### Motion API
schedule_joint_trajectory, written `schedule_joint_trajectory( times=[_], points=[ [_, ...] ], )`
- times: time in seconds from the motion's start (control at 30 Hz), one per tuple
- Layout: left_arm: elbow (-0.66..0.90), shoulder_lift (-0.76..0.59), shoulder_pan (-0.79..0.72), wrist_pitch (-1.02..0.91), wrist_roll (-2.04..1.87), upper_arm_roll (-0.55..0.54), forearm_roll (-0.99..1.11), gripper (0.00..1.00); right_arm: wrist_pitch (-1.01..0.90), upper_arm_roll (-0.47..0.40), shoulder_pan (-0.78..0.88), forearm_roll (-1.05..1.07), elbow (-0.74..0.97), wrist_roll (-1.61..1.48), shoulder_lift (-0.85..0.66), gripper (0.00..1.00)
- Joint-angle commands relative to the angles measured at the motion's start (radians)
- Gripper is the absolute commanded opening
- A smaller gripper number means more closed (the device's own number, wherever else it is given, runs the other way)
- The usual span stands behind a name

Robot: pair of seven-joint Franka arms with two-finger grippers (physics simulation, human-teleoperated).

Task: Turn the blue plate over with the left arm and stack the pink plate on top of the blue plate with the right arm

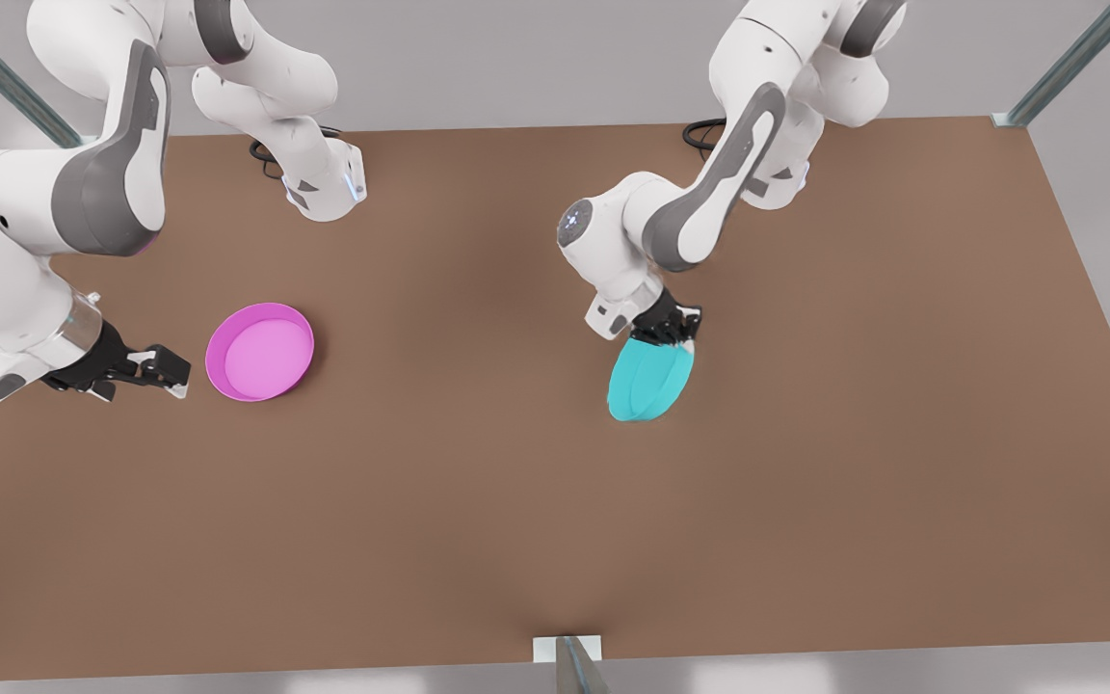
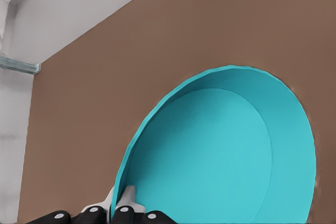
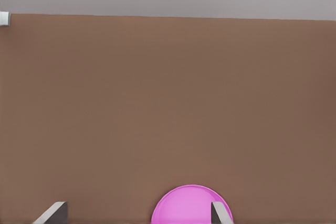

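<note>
The blue plate hangs tilted up on edge at the front view's right of centre, over the brown table. My left gripper is shut on its upper rim. In the left wrist view the blue plate turns its hollow side to the camera, and the left gripper pinches its rim. The pink plate lies flat and hollow side up at the front view's left. My right gripper sits low just beside it, open and holding nothing. From the right wrist, the pink plate shows ahead of the open right gripper.
Both arm bases stand along the table's far edge. Metal frame posts rise at the back corners, and a small bracket sits at the middle of the near edge. Bare table spreads between the two plates and toward the front.
</note>
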Motion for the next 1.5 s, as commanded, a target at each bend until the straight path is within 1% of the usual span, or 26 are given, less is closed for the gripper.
schedule_joint_trajectory(
  times=[0.0,0.13,0.3,0.4,0.43,0.57,0.67,0.8,0.9,0.97,1.07,1.4,1.43,1.47],
  points=[
    [0.0,0.002,-0.005,-0.003,-0.005,0.0,0.089,0.21,0.0,0.0,0.0,0.0,0.0,0.0,0.0,1.0],
    [0.0,0.03,-0.074,-0.115,-0.046,-0.001,0.216,0.21,0.0,0.0,0.0,0.0,0.0,0.0,0.0,1.0],
    [0.0,0.087,-0.193,-0.215,-0.176,0.0,0.288,0.21,0.002,0.0,0.0,0.0,0.0,0.0,0.005,1.0],
    [0.0,0.11,-0.233,-0.272,-0.23,-0.001,0.338,0.21,0.002,0.0,0.0,0.0,0.0,0.0,0.006,1.0],
    [0.021,0.131,-0.252,-0.301,-0.244,0.0,0.341,0.21,0.002,0.0,0.0,0.0,0.0,0.0,0.006,1.0],
    [0.02,0.183,-0.313,-0.316,-0.252,-0.001,0.423,0.21,0.003,0.0,0.0,0.0,0.0,0.0,0.006,1.0],
    [0.011,0.205,-0.31,-0.28,-0.247,0.007,0.528,0.21,0.003,0.0,0.0,0.0,0.002,0.0,0.008,1.0],
    [0.011,0.272,-0.307,-0.26,-0.235,0.011,0.673,0.21,0.003,0.0,0.0,0.002,0.002,0.0,0.008,1.0],
    [0.015,0.286,-0.309,-0.267,-0.229,0.01,0.716,0.21,0.002,0.0,0.001,0.002,0.002,0.0,0.006,1.0],
    [0.05,0.335,-0.299,-0.257,-0.222,0.014,0.746,0.21,0.002,0.0,0.001,0.0,0.002,0.0,0.008,1.0],
    [0.075,0.376,-0.298,-0.253,-0.23,0.033,0.755,0.21,0.003,0.0,0.001,0.002,0.002,0.0,0.008,1.0],
    [0.081,0.406,-0.299,-0.266,-0.233,0.033,0.75,0.21,0.005,0.0,0.0,0.002,0.002,0.0,0.012,1.0],
    [0.084,0.409,-0.299,-0.273,-0.229,0.033,0.749,0.4,0.005,0.0,0.0,0.002,0.002,0.0,0.011,1.0],
    [0.087,0.413,-0.299,-0.273,-0.227,0.033,0.746,0.84,0.005,0.0,0.0,0.002,0.002,0.0,0.011,1.0]
  ],
)
